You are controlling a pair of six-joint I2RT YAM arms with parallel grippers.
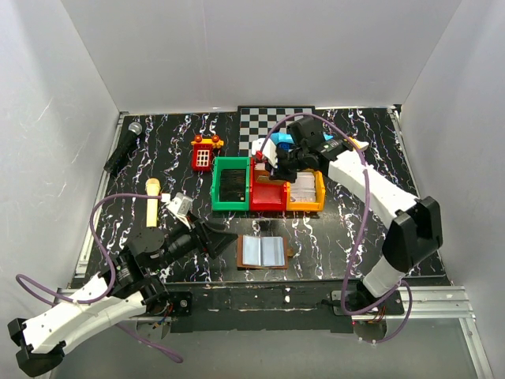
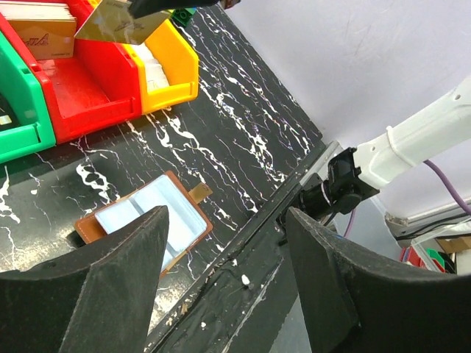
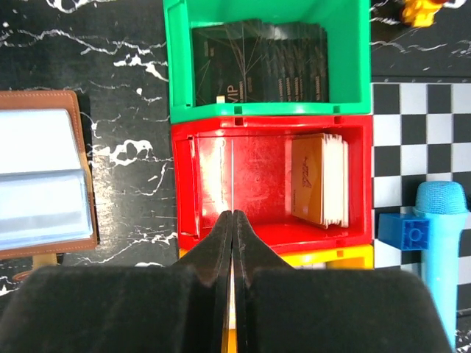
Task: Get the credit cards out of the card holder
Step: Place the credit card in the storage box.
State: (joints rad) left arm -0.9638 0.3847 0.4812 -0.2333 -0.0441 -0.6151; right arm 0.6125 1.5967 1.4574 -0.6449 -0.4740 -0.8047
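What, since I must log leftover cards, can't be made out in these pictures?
Open brown leather-like card holder: whether its pale sleeves hold cards. Too small in the top view; cut by the left edge in the right wrist view; partly behind the left gripper's finger in its view.
Yellow plastic bin: contents hidden behind the shut right gripper in the right wrist view.
Shiny tan card the right gripper holds: glare hides the print, left wrist view.

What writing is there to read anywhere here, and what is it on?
"VIP": on the black cards in the green bin.
On the brown cards in the red bin: printed script, too blurred to read.
On the card held in the right pincer: faint marks, unreadable.
Nothing else legible.
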